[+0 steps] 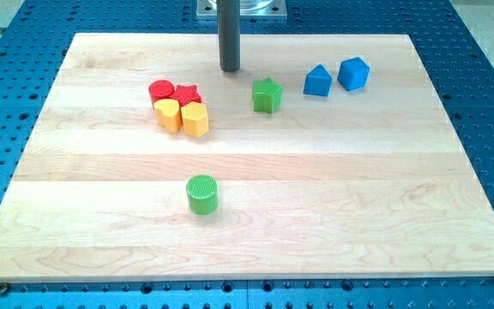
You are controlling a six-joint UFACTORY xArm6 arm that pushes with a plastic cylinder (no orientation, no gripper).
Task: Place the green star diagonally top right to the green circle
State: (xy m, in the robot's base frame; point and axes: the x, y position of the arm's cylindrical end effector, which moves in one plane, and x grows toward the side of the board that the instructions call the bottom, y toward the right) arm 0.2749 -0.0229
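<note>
Up near the view's top, my tip (230, 69) is a bare rod end with nothing to grasp with, touching no block, just up-left of the green star (266, 94). From the star, the green circle (201, 194) sits well apart, down-left; red and yellow blocks (179, 107) cluster left, two blue blocks (336, 77) right. The pale wooden board (384, 189) rests on a blue perforated table (487, 94).

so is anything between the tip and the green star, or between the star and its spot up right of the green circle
Nothing visible. My tip sits just up-left of the green star with bare board between them. The green circle lies toward the view's bottom, and the board from the star down to the area up-right of the circle holds no blocks.
</note>
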